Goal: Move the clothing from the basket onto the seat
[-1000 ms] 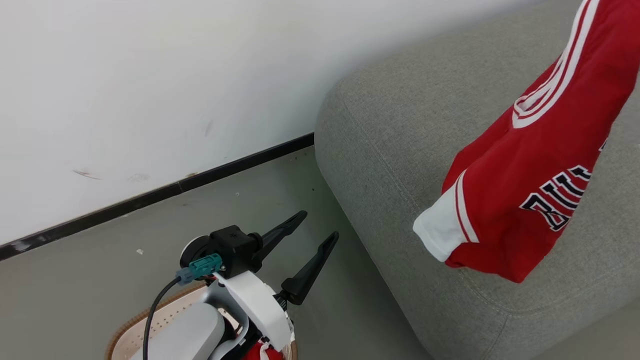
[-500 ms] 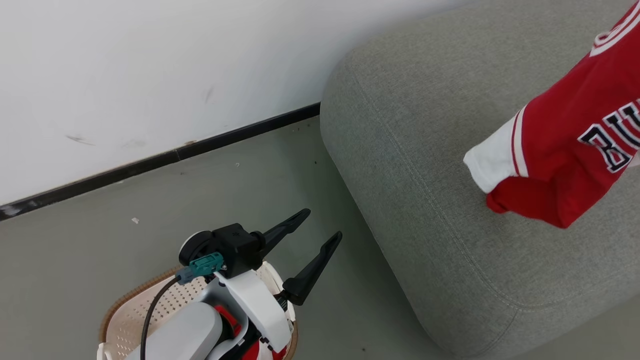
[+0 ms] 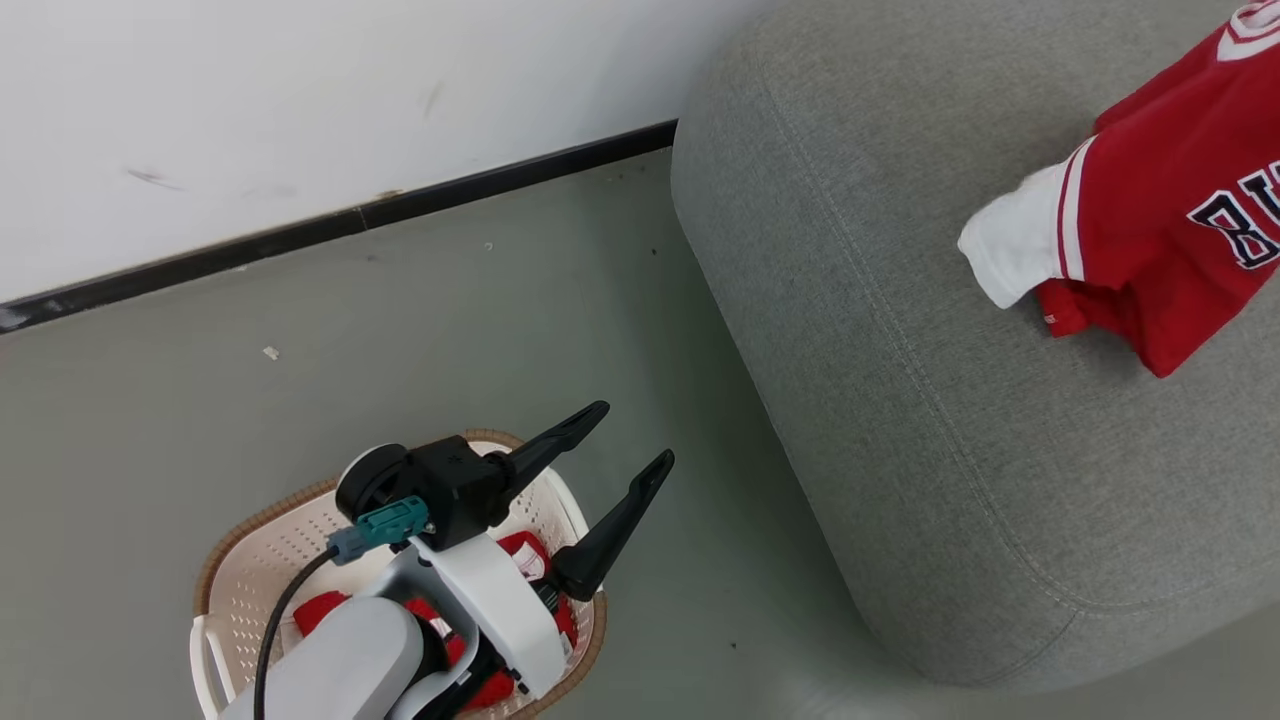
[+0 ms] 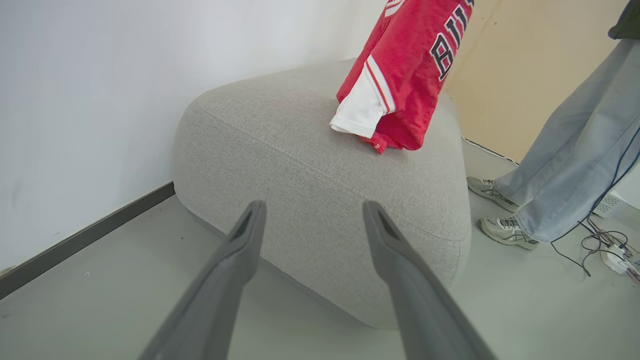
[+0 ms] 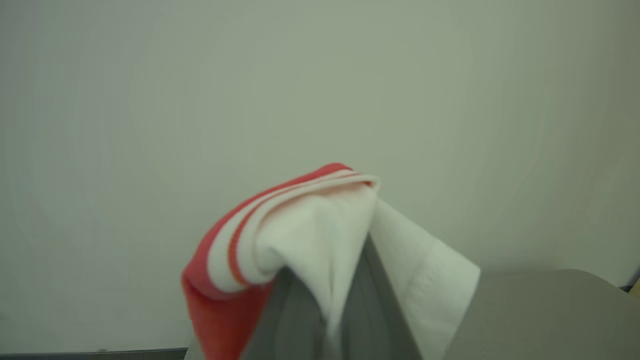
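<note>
Your left claw (image 3: 632, 433) has two long black fingers (image 3: 612, 520), flat-sided and tapering to rounded tips. From the left wrist view they look matte dark grey, each with a shallow recess on its inner face near the tip. Directly behind the claw sits a blocky black housing (image 3: 460, 490), with a round white-rimmed disc (image 3: 365, 480) on its far side. A teal connector (image 3: 393, 520) is plugged in below the housing, and a thin black cable (image 3: 275, 630) runs back from it. Behind that come a glossy white shell (image 3: 500, 610) and a rounded pale grey forearm (image 3: 340, 665). Your right claw (image 5: 327, 260) has smooth grey fingers (image 5: 292, 325), broad at the base.
</note>
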Robot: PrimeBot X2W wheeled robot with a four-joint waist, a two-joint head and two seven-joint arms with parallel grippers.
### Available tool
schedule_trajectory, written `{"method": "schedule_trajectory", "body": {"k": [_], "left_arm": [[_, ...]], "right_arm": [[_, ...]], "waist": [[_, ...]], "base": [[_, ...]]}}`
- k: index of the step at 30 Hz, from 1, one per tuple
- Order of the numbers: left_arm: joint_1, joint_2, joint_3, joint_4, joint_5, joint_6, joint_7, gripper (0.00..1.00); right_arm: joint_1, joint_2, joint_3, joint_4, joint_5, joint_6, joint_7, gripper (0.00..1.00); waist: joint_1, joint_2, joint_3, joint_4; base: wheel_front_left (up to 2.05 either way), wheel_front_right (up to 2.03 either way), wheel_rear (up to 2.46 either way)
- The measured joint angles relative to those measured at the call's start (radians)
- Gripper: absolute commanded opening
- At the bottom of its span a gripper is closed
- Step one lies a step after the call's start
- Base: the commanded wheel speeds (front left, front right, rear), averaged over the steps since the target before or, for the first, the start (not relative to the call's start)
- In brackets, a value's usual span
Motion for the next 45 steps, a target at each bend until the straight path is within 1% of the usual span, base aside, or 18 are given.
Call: {"method": "schedule_trajectory", "body": {"k": [9,14,22,27,31,39,42,43,44,45], "left_arm": [[-0.008,0.016,0.011,-0.045,0.005,0.000,0.016,1.00],[-0.030,0.031,0.017,-0.060,0.009,0.000,0.021,1.00],[-0.054,0.039,0.026,-0.077,0.009,-0.001,0.025,1.00],[-0.075,0.041,0.025,-0.078,0.009,-0.004,0.025,1.00],[-0.075,0.048,0.028,-0.078,0.009,-0.006,0.025,1.00],[-0.076,0.051,0.028,-0.073,0.009,-0.009,0.022,1.00],[-0.076,0.050,0.028,-0.070,0.008,-0.009,0.018,1.00],[-0.076,0.050,0.028,-0.069,0.007,-0.009,0.017,1.00],[-0.076,0.050,0.028,-0.067,0.007,-0.009,0.014,1.00],[-0.076,0.050,0.028,-0.065,0.007,-0.009,0.012,1.00]], "right_arm": [[0.010,0.023,0.027,0.107,0.010,0.000,-0.003,0.00],[0.056,0.028,0.049,0.176,0.009,0.000,-0.003,0.00],[0.091,0.031,0.057,0.260,0.012,0.000,-0.001,0.00],[0.126,0.045,0.081,0.313,0.017,0.000,0.012,0.00],[0.128,0.078,0.119,0.342,0.016,0.000,0.042,0.00],[0.135,0.078,0.172,0.393,0.006,0.000,0.098,0.00],[0.137,0.074,0.181,0.428,0.006,0.000,0.141,0.00],[0.142,0.071,0.187,0.447,0.007,0.000,0.166,0.16],[0.150,0.066,0.199,0.459,0.007,0.000,0.190,0.37],[0.156,0.065,0.203,0.473,0.008,0.000,0.202,0.47]], "waist": [[0.0000,0.0000,0.074,0.025],[0.0000,0.0000,0.109,0.035],[0.0000,0.0000,0.152,0.049],[0.0000,0.0000,0.169,0.060],[0.0000,0.0000,0.171,0.063],[0.0000,0.0000,0.164,0.068],[0.0000,-0.0001,0.159,0.069],[0.0000,-0.0001,0.157,0.069],[0.0000,0.0000,0.156,0.069],[0.0000,0.0000,0.154,0.068]], "base": [[0.00,0.00,0.00],[0.00,0.00,0.00],[0.00,0.00,0.00],[0.00,0.00,0.00],[0.00,0.00,0.00],[0.00,0.00,0.00],[0.00,0.00,0.00],[0.00,0.00,0.00],[0.00,0.00,0.00],[0.00,0.00,0.00]]}}
